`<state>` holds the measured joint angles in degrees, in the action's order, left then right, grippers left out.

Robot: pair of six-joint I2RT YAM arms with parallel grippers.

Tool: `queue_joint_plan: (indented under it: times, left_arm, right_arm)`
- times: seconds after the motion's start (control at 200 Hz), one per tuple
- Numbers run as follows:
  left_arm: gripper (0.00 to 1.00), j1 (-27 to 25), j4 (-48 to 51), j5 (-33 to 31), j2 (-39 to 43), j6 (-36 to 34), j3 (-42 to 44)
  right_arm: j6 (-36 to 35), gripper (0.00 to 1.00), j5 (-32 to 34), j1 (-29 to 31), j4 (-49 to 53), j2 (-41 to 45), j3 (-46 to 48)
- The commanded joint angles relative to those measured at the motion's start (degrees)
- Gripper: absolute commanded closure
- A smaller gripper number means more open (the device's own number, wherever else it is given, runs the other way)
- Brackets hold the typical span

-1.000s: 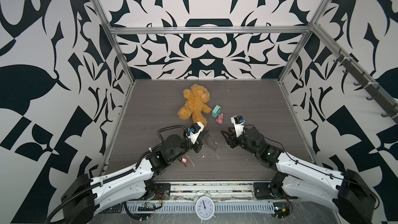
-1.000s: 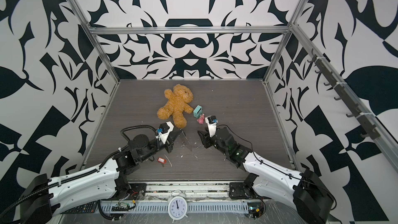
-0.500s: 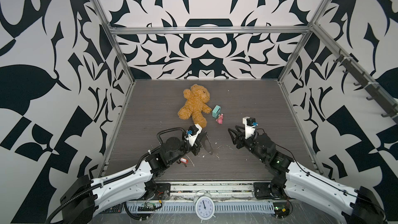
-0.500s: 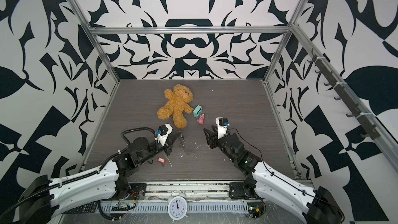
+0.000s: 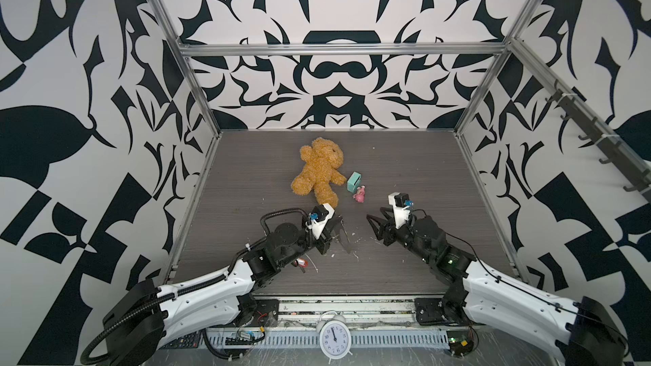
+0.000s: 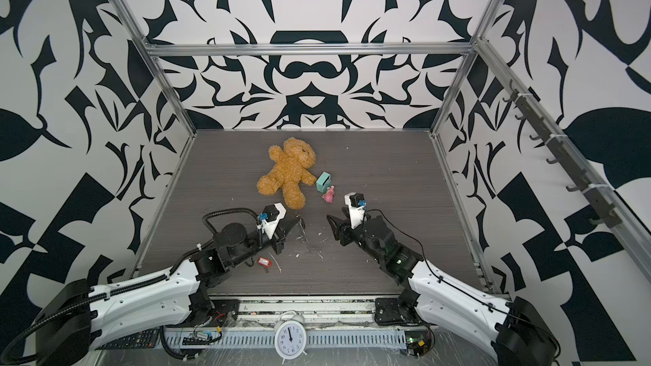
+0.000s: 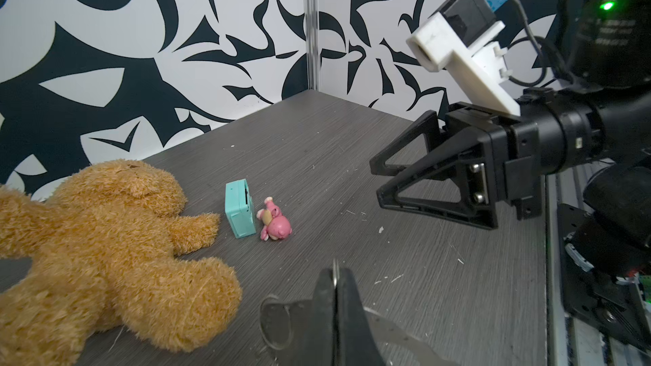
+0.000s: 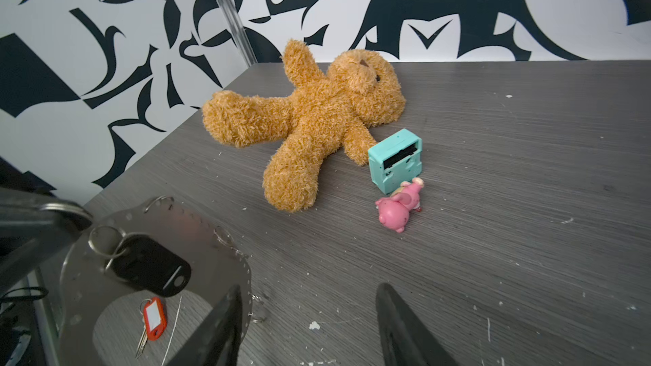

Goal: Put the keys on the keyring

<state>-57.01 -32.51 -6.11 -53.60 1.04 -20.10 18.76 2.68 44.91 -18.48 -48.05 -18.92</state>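
Observation:
My left gripper [image 7: 335,278] is shut on a thin silver keyring [image 7: 336,269] at its tip. Both top views show this gripper [image 5: 340,220] [image 6: 299,221] high over the table. From the ring hangs the grey curved strap [image 8: 197,241] with dotted edges and more small rings [image 8: 102,242]. The black fob [image 8: 151,271] hangs on one of those rings. The red tag [image 8: 154,318] with its white label lies flat on the table under the strap, also seen from above [image 6: 263,261]. My right gripper [image 8: 310,288] [image 5: 373,221] is open and empty, a short way right of the strap.
A brown teddy bear [image 5: 318,174] lies behind the grippers, with a teal box [image 5: 354,182] and a pink pig toy [image 5: 360,194] beside it. White crumbs dot the table. A clock [image 5: 333,338] and a black remote [image 6: 134,338] sit past the front edge.
My right gripper's jaws have spread wider while its wrist shifted slightly right and back. The left gripper has kept its hold on the ring, almost in place.

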Motion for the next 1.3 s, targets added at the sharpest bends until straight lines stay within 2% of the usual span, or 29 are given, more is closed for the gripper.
queue_joint_plan:
  times: [0.0,0.195,0.315,0.555,0.715,0.84,1.24,1.295]
  left_arm:
    - [1.0,-0.17,-3.52,0.44,1.76,0.15,-0.13]
    - [1.0,-0.2,-2.56,1.97,4.08,0.15,-0.31]
    - [1.0,-0.19,-2.81,2.41,3.59,0.19,-0.43]
    - [1.0,-0.2,-3.19,4.12,1.72,-0.17,-1.13]
    - [1.0,-0.19,-4.2,7.19,0.43,0.39,-1.5]
    - [1.0,-0.2,-4.23,7.76,0.64,0.6,-1.47]
    - [1.0,-0.2,-4.42,8.91,4.95,0.89,-0.21]
    - [1.0,-0.2,-4.41,9.0,5.24,1.04,-0.12]
  right_arm:
    - [-3.65,0.38,-6.19,0.62,-3.31,-1.51,-3.66]
    - [-5.53,0.38,-12.55,1.38,-4.83,-2.81,-4.41]
    - [-6.64,0.38,-13.37,3.23,-4.9,-3.7,-5.18]
    - [-10.11,0.36,-11.61,8.41,-2.68,-4.92,-7.55]
    - [-12.38,0.37,-6.63,11.63,-0.01,-6.08,-9.36]
    - [-12.52,0.42,-6.01,11.92,0.09,-7.08,-9.8]
    - [-13.62,0.45,-2.97,12.86,1.68,-11.07,-11.84]
    - [-13.84,0.48,-2.68,13.1,1.94,-11.26,-12.13]
